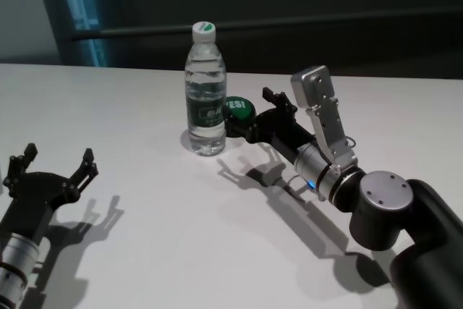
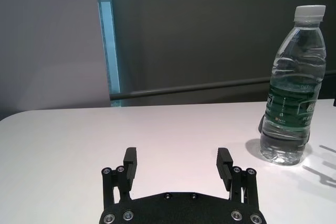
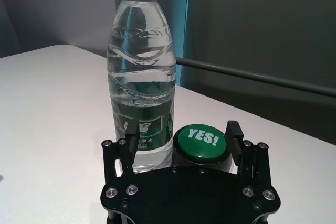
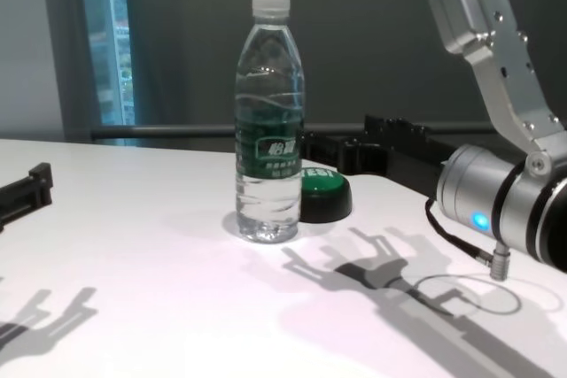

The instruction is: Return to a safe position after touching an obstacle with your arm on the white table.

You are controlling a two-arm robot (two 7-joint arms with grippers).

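You can read one word clearly: "YES!" in white capitals on the top of the green button (image 3: 203, 143), which sits on the white table (image 3: 47, 108) just beside the bottle (image 3: 142, 82). The bottle's dark green label (image 3: 149, 127) carries white characters, but they are too small and blurred for you to read.

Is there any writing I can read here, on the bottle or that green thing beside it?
"YES!" in white letters on top of the green button, which sits beside the water bottle.
The white characters on the bottle's dark green label are too small to read.
No other writing shows on the white table or on the right gripper near the bottle.
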